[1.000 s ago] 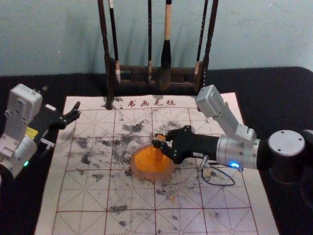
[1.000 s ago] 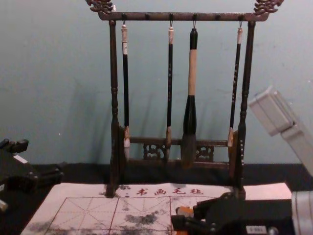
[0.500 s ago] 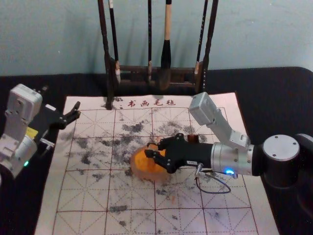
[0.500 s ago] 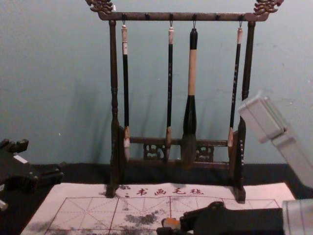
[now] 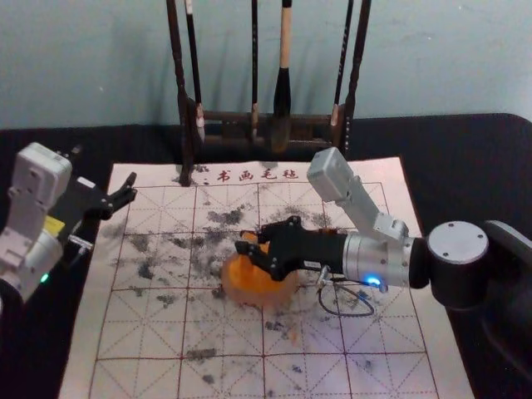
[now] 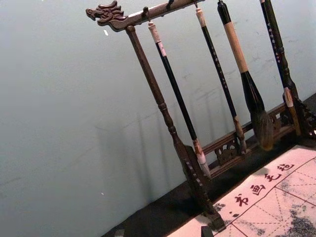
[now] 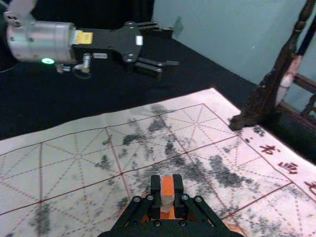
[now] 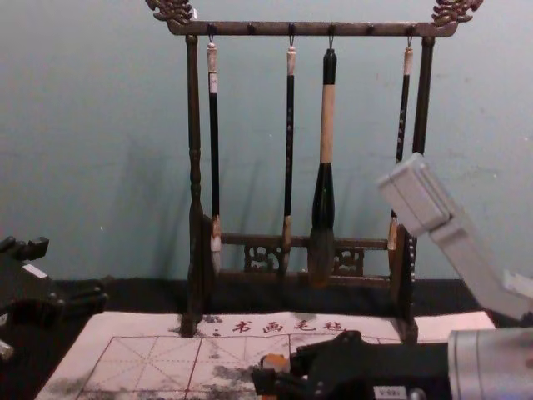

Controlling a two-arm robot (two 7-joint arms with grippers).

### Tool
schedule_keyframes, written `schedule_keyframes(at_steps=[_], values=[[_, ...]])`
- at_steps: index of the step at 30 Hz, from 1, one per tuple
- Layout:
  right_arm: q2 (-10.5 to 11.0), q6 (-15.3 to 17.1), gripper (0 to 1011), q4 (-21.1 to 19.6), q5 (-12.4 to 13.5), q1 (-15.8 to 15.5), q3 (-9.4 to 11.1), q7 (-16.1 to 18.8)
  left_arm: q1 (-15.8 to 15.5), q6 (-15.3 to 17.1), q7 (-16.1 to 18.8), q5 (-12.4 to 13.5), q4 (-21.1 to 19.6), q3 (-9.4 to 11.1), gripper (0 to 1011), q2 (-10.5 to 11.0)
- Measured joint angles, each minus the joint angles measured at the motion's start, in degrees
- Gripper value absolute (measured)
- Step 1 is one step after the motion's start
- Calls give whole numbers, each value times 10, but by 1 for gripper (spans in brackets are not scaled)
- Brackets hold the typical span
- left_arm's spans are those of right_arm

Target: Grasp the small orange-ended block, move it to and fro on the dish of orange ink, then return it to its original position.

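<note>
Right gripper [image 5: 252, 242]: clamped on the orange-ended block [image 7: 168, 186], over the dish of orange ink [image 5: 259, 298]. A brown object [image 5: 325, 230], mostly hidden, sits behind the right gripper. Left gripper [image 5: 131, 188]: parked near the mat's far left corner, fingers apart. Brush rack [image 8: 194, 125], four brushes [image 8: 327, 125] hanging: at the mat's far edge. Mat [image 5: 125, 374]: gridded, ink-stained, on a black surface [image 5: 465, 174]. Wall [image 5: 440, 66] behind.

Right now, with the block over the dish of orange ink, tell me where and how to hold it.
I'd grip the block around its pale part, coming from the robot's right, as the right gripper does. It stands roughly upright over the dish, with narrow opposite sides for the jaws, which should leave its lower end free.
</note>
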Motion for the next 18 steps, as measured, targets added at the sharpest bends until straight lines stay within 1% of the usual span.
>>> schedule_keyframes(at_steps=[4, 9, 12, 18], values=[[-7, -3, 111, 14, -2, 6, 5, -6, 0, 0, 0, 0, 0, 0, 1001, 0], [-9, -4, 111, 20, -5, 9, 11, -11, 0, 0, 0, 0, 0, 0, 1001, 0], [-8, -4, 111, 21, -7, 9, 14, -12, 0, 0, 0, 0, 0, 0, 1001, 0], [2, -2, 111, 8, -8, 3, 21, -13, 0, 0, 0, 0, 0, 0, 1001, 0]])
